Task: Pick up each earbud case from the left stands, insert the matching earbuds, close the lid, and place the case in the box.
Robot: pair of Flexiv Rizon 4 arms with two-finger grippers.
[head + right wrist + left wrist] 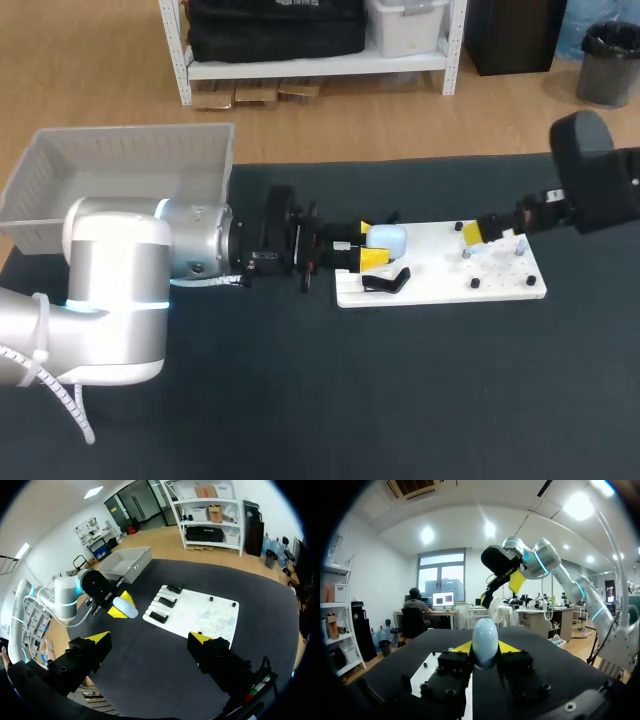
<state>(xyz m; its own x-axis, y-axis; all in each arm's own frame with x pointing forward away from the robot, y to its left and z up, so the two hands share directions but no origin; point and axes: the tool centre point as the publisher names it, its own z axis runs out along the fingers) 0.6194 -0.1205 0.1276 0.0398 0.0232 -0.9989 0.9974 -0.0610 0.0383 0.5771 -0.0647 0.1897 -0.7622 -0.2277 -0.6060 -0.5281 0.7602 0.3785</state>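
A pale blue earbud case (387, 238) with its lid closed sits between the yellow tips of my left gripper (366, 249), which is shut on it just above the left end of the white board (440, 280). In the left wrist view the case (485, 637) stands upright between the fingers of the left gripper (485, 651). My right gripper (487, 233) hangs open and empty over the board's right part. From the right wrist view, the right gripper (150, 639) is well above the board (200, 612), with the case (125, 607) off ahead of it.
A grey box (120, 180) stands at the table's back left corner. Black stands (385, 282) sit on the board's left end, also seen from the right wrist as black stands (165, 600). Small black pegs (476, 283) dot the board's right part.
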